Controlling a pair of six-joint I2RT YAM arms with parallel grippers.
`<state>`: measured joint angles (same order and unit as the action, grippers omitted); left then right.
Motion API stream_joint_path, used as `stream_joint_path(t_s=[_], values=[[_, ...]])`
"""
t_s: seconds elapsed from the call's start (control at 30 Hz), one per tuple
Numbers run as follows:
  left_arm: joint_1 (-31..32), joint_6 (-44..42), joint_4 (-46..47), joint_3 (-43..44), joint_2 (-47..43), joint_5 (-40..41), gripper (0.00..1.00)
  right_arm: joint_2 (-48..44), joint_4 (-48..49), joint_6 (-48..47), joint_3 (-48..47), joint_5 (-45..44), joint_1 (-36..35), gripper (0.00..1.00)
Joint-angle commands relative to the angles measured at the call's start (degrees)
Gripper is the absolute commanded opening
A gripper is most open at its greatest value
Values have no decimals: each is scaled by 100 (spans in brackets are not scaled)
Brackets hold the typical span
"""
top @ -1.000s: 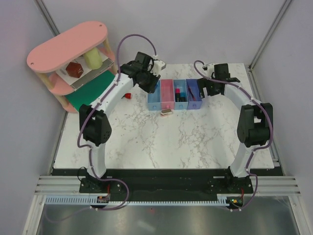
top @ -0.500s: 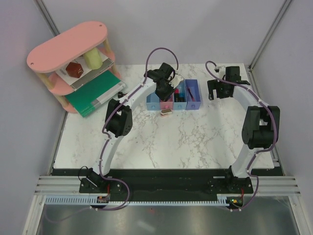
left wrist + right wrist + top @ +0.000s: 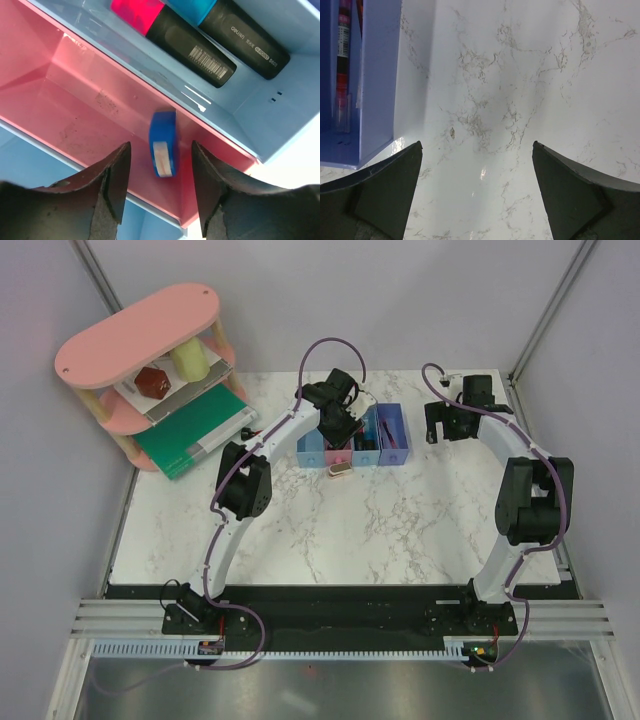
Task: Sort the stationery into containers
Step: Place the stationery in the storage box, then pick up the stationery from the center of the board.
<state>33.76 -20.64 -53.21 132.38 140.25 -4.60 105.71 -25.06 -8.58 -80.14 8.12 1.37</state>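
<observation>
My left gripper hangs over the pink bin, second in the row of four bins. In the left wrist view it is open. A small blue piece sits in the pink bin between the fingers, touching neither. The light blue bin beside it holds black markers, one with a pink-red cap. My right gripper is open and empty over bare marble, right of the violet-blue bin, which holds a thin red pen. A beige-grey stapler-like block lies in front of the bins.
A pink oval tiered shelf stands at the back left, with a flat green board at its foot. The enclosure walls rise close behind the bins. The leftmost light blue bin is partly under my left arm.
My left arm moved a little right from by the leftmost light blue bin to above the pink bin. My right arm drew back to the right, away from the violet-blue bin. Little has changed in the last half second.
</observation>
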Motion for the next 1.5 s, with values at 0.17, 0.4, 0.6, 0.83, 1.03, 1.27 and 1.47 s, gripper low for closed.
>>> stream_joint_path(t_s=[0.17, 0.4, 0.6, 0.83, 1.03, 1.27, 1.47], values=[[34, 130, 30, 192, -313, -251, 59, -262, 80, 76, 16, 128, 13, 98], [34, 342, 302, 183, -1191, -437, 59, -279, 71, 76, 16, 172, 13, 98], [-123, 237, 443, -289, -2096, 186, 60, -297, 89, 58, 86, 208, 13, 98], [-1072, -54, 452, -1459, -2458, 443, 63, -411, 133, 49, 165, 295, 13, 98], [-1653, -1168, 478, -1794, -2195, 811, 66, -455, 159, 93, 236, 374, 13, 98], [-1776, -2618, 531, -1531, -1817, 654, 66, -551, 159, 102, 323, 366, 13, 98], [-1776, -3602, 505, -1627, -1755, 776, 66, -639, 159, 93, 420, 392, 13, 98]])
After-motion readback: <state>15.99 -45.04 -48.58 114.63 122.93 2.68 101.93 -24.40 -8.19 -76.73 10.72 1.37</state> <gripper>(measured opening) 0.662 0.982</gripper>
